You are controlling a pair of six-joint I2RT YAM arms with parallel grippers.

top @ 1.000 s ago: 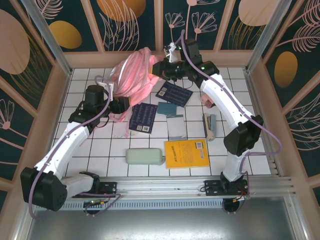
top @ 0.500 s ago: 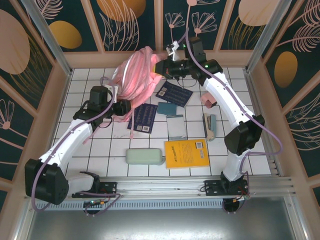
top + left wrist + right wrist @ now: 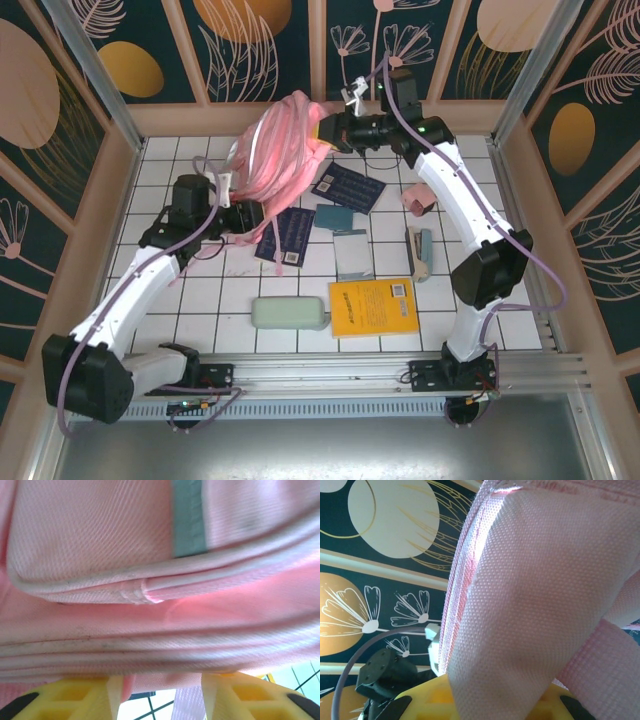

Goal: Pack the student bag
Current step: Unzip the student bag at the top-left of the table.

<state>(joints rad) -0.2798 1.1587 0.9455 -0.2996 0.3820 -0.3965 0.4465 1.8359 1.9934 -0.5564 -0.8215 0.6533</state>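
— Left gripper (image 3: 250, 213)?
— Jaws apart, against the student bag's (image 3: 280, 150) lower folds, left of the table's (image 3: 200, 300) middle.
— And the bag?
— Bunched, hanging over the far edge.
— Right gripper (image 3: 335, 130)?
— Clamped on its pink fabric (image 3: 520, 605).

a robot test cell in a lab: a white-tiled bench (image 3: 200, 300) boxed in by a wooden frame (image 3: 470, 118) and dark teal wall panels (image 3: 265, 60) printed with flowers and gold ovals, a white left arm (image 3: 130, 290) and right arm (image 3: 460, 205) bolted to an aluminium rail (image 3: 330, 368) at its near edge.
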